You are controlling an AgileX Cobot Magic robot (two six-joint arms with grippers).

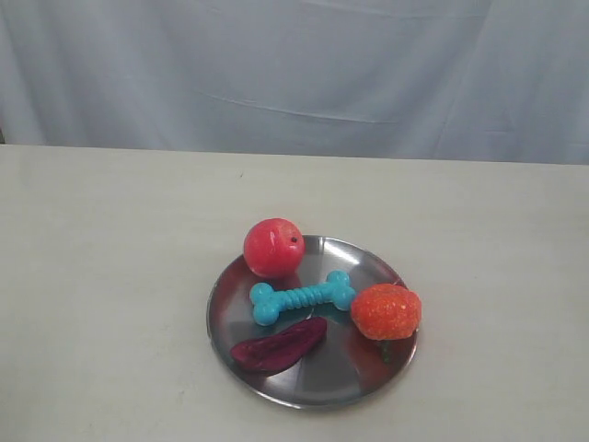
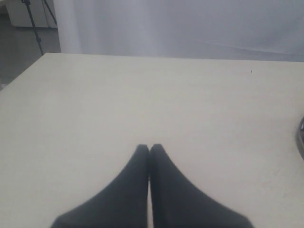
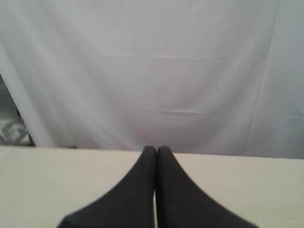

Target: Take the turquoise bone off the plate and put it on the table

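My left tool [image 2: 149, 148]: clenched, nothing held, above the table [image 2: 95, 109]. My right tool [image 3: 156, 149]: likewise clenched and empty (tips pressed together). The plate [image 1: 224, 318]: lower centre of the exterior frame, on the table. The turquoise bone [image 1: 302, 296]: lying across the plate's middle, between a red ball [image 1: 273, 247] upper left, an orange fruit [image 1: 386, 311] right, a purple piece [image 1: 278, 344] below.

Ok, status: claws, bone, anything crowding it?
Left claw shut, empty. Right claw shut, empty. Turquoise bone flat on plate, untouched. Red ball, orange toy, purple piece close around it.
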